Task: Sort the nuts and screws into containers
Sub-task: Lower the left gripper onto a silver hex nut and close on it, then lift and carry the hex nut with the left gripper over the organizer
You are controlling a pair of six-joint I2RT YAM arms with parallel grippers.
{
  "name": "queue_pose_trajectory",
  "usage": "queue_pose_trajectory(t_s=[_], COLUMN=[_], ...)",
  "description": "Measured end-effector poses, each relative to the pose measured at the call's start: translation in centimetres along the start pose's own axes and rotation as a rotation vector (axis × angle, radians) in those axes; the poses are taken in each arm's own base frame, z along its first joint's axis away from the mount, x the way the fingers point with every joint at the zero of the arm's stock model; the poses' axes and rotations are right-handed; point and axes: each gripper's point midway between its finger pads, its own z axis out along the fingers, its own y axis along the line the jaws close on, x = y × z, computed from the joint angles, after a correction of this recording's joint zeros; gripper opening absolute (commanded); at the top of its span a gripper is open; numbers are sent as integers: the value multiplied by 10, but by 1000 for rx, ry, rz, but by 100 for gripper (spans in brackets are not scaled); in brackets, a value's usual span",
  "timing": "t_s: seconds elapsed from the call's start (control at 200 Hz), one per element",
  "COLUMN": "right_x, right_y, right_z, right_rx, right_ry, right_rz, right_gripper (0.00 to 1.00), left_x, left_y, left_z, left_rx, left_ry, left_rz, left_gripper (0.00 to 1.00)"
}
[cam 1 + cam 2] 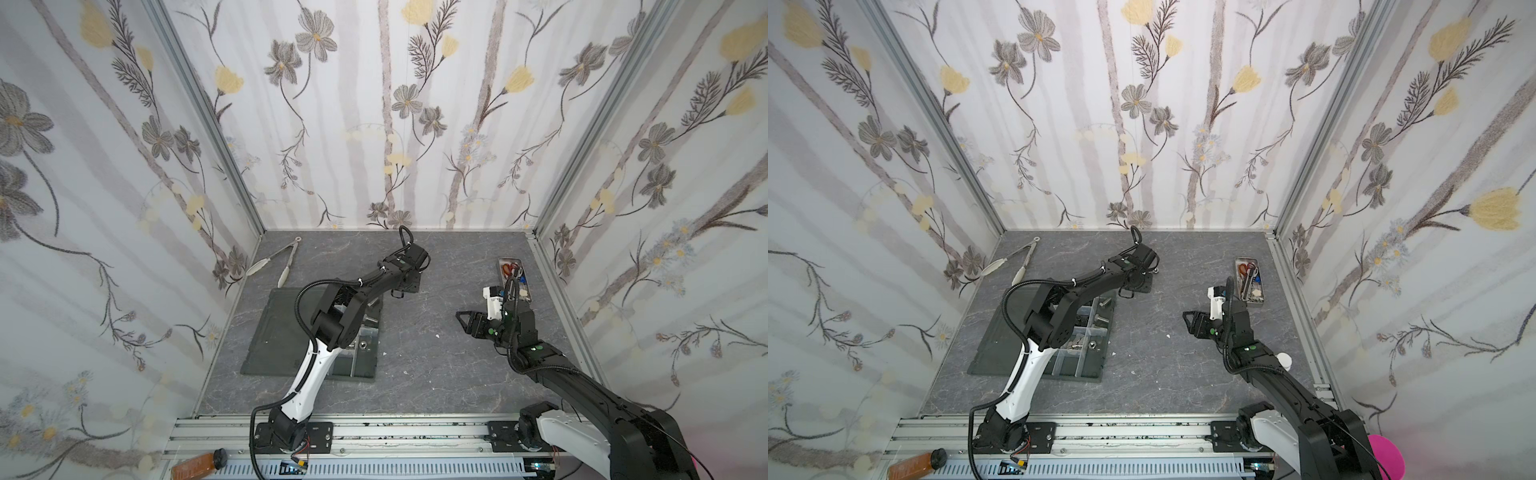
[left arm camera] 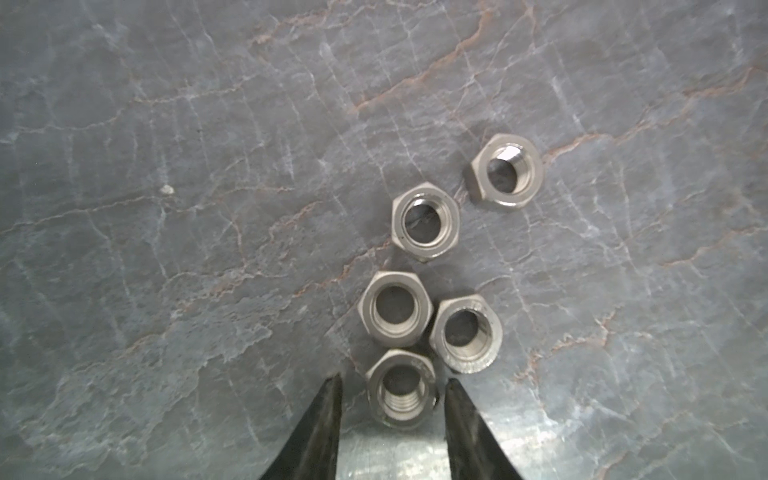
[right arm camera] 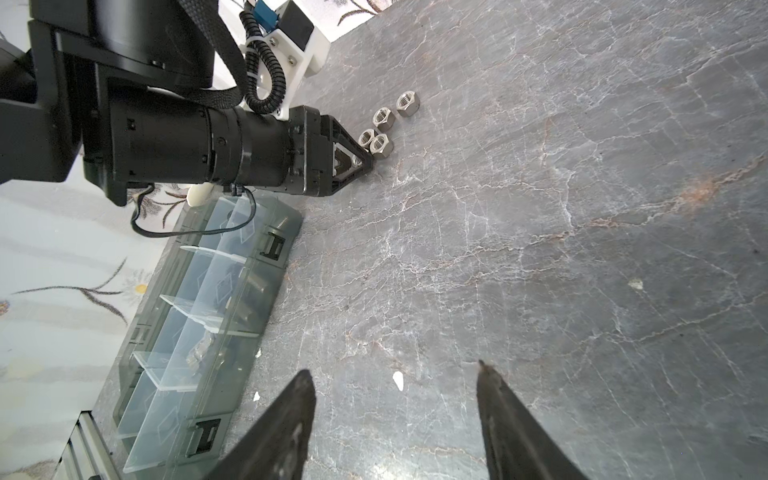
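Left gripper [image 2: 393, 379] spread astride a silver nut [image 2: 402, 392], four more nuts [image 2: 392, 309] beyond, right gripper [image 3: 395, 368] spread over table [image 3: 540, 208]

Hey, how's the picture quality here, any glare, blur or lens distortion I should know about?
Left wrist view: nuts fairly sharp, a glare patch on the table inside the open left pincer. Right wrist view: clear dividers in the tray reflect light, right pincer slightly soft. Both top views: wide-angle stretch of the walls, even lighting.

Look, left arm stretched far forward, left gripper [image 2: 395, 388] pointing straight down, jaws narrowly parted; right gripper [image 3: 395, 370], jaws wide, faces it.
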Motion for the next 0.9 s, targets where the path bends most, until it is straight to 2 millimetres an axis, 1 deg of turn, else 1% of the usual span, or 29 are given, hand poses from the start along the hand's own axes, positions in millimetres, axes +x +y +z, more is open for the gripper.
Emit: queue_pose_trajectory(t_s=[0.205, 0.335, 0.46, 0.62, 0.764, 0.899], right_x=[0, 0, 0, -1, -1, -1], right_y=[0, -1, -1, -1, -2, -1], right_z=[0, 1, 0, 0, 0, 0], right_rx=[-3, -1, 0, 1, 2, 2], right_ry=[1, 2, 0, -1, -1, -2], right_rz=[1, 2, 3, 3, 4, 4], right_gripper=[63, 63, 63, 63, 63, 63], left_x=[-5, -9, -10, -10, -4, -6], left_y=[1, 0, 0, 0, 3, 4], left_z=[5, 7, 7, 6, -1, -20], left_rx=[-6, -6, -5, -6, -5, 3], left_ry=[-4, -12, -14, -13, 4, -9], left_rz=[-5, -7, -7, -5, -2, -3], left_gripper=[34, 27, 23, 21, 20, 20])
